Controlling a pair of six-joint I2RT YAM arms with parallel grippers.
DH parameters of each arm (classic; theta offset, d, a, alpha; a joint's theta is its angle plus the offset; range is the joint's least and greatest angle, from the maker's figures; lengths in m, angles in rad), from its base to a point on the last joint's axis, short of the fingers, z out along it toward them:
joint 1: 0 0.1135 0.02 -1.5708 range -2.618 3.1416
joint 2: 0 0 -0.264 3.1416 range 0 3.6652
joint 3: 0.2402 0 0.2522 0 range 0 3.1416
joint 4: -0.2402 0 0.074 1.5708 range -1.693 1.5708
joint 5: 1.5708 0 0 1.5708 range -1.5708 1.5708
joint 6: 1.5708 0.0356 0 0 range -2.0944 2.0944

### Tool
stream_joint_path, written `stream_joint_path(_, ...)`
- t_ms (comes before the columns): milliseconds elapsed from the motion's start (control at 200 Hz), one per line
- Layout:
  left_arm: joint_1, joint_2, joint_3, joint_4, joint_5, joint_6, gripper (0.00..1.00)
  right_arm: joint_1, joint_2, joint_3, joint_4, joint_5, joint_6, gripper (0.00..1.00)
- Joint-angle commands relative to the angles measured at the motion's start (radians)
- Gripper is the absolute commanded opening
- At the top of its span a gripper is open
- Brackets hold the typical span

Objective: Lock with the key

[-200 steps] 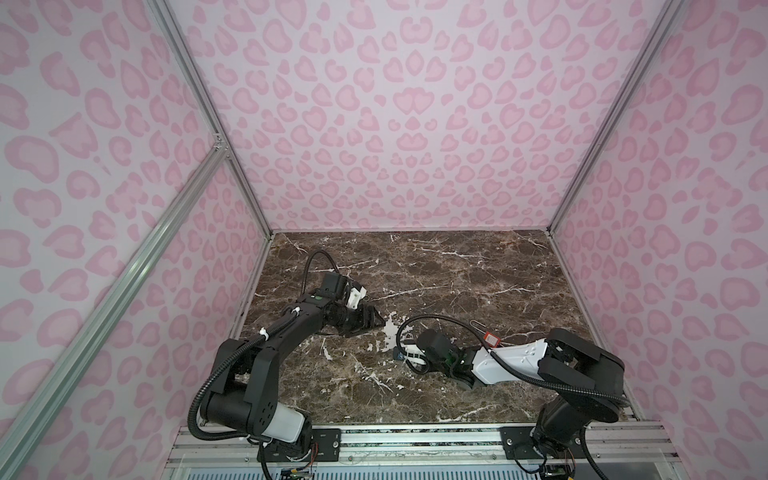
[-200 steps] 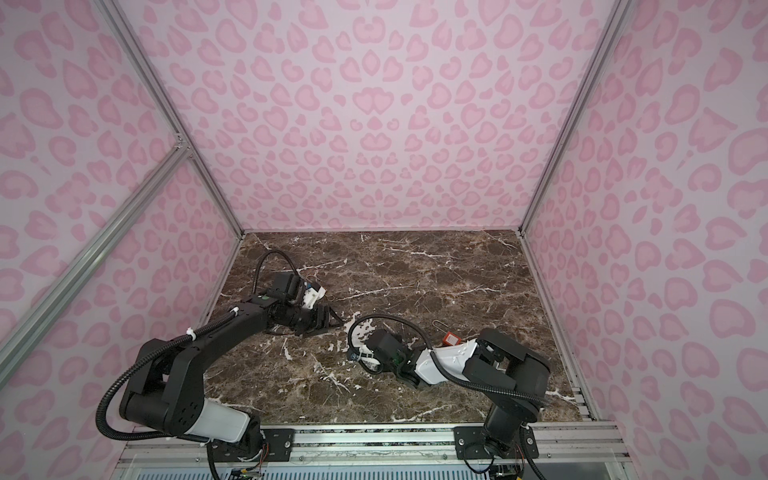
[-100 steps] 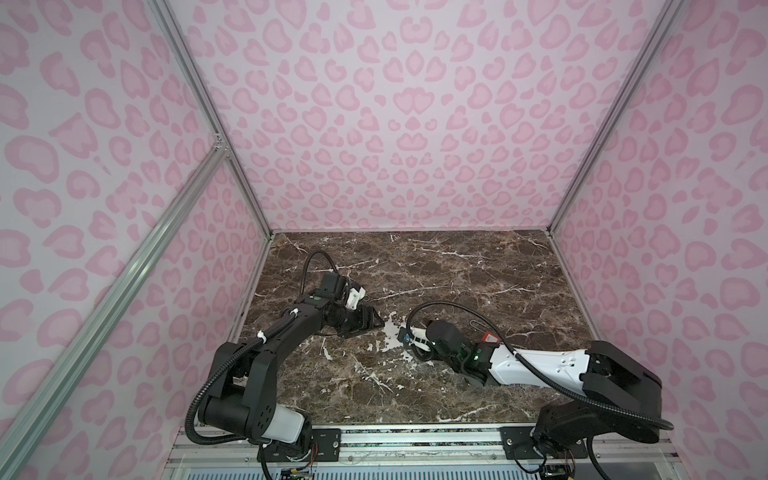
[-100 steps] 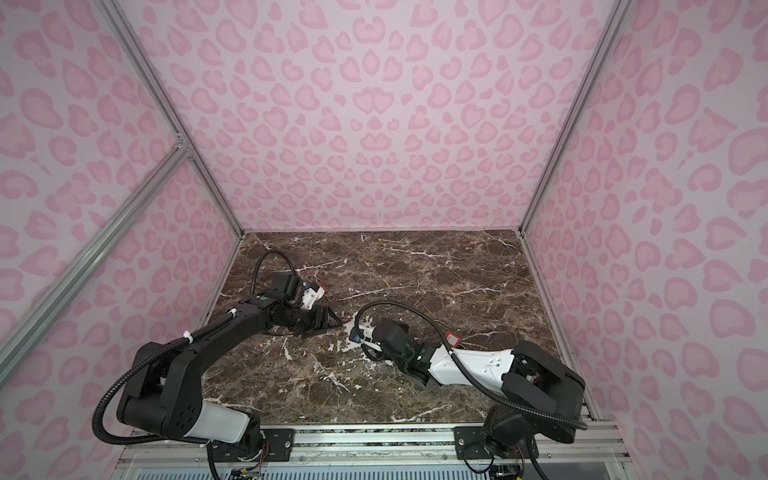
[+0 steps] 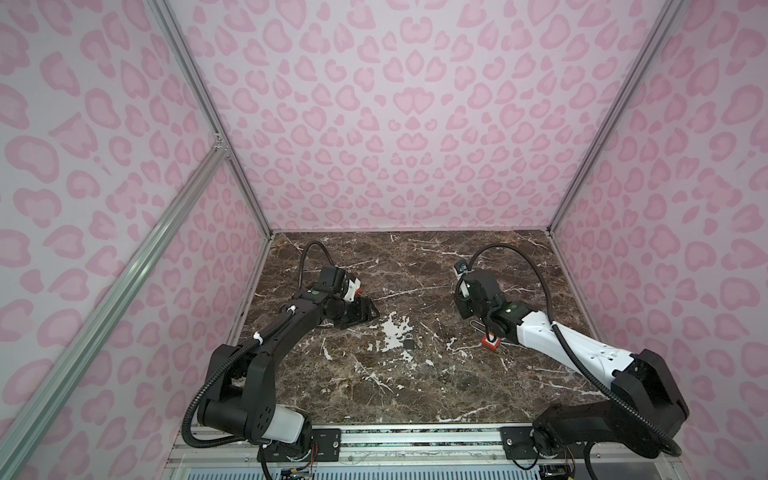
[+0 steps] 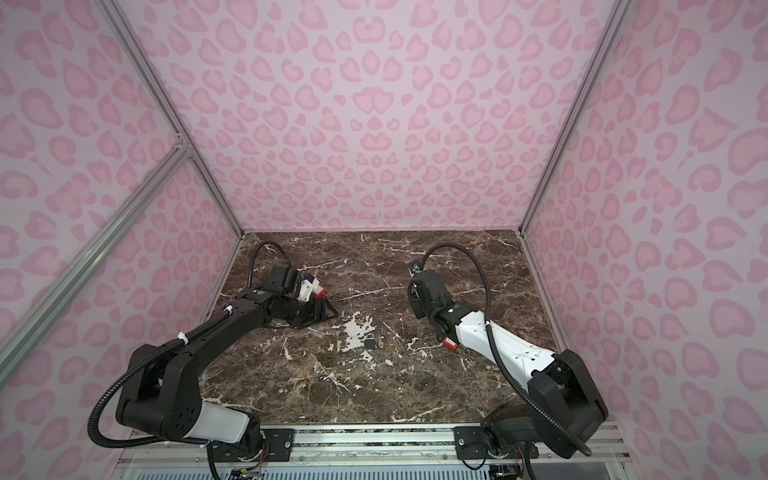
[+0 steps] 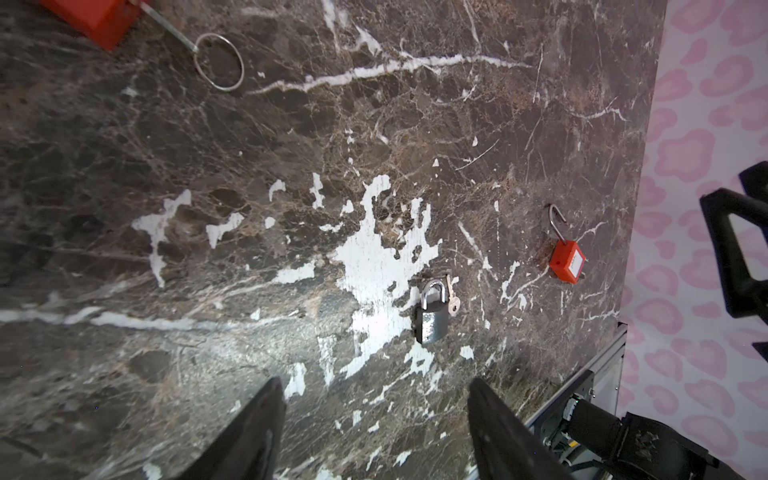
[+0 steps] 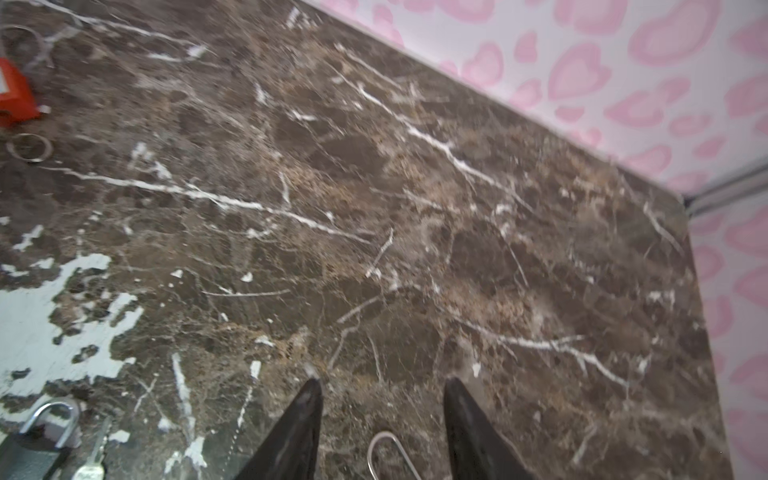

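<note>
The grey padlock (image 7: pixel 432 318) lies flat near the middle of the desk (image 5: pixel 415 395), at the rim of a white worn patch. Its body is plain metal and I can read no brand on it. The small key (image 7: pixel 453 305) lies close beside its shackle, outside the lock, with a small gap between them.

The left gripper (image 7: pixel 374 415) is near the left edge of the desk. Its fingers are spread wide with only bare marble between them, and the grey padlock is well apart in front of them.

The right gripper (image 8: pixel 386 395) is toward the right edge with its fingers also apart. They are not pressed on anything. The bent end of a steel shackle (image 8: pixel 386 453) lies on the desk between them, with a gap on each side.

This shackle belongs to a red padlock (image 7: pixel 563 259) and stands swung open. In both top views the lock is partly under the right arm. It carries a white label (image 7: pixel 575 264), but the writing is too small to read.

A second red padlock (image 7: pixel 95 18) lies near the left gripper, with a wire ring (image 7: pixel 219 62) fixed to it.
</note>
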Motion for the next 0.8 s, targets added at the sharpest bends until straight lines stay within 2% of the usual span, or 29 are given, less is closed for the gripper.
stream_joint_path(0,0.0,0.017,0.017,-0.006,-0.002,-0.013,0.71,-0.045,-0.005,-0.007,-0.124,-0.113,0.132,0.53)
stream_joint_path(120,0.002,0.026,0.022,0.002,-0.001,-0.016,0.71,-0.1,0.0,0.008,-0.215,-0.134,0.18,0.59)
stream_joint_path(205,0.0,0.032,0.027,0.005,0.004,-0.016,0.71,-0.152,0.008,0.018,-0.277,-0.19,0.214,0.67)
stream_joint_path(360,0.0,0.043,0.03,0.009,0.028,-0.013,0.71,-0.265,0.031,-0.014,-0.302,-0.32,0.249,0.68)
stream_joint_path(510,0.0,0.038,0.022,0.011,0.036,-0.009,0.71,-0.384,0.084,-0.046,-0.326,-0.365,0.29,0.69)
stream_joint_path(640,0.001,0.046,0.01,0.017,0.059,-0.005,0.71,-0.406,0.113,-0.058,-0.313,-0.375,0.273,0.69)
stream_joint_path(795,0.0,0.048,-0.003,0.026,0.065,-0.005,0.71,-0.399,0.148,-0.06,-0.298,-0.461,0.279,0.69)
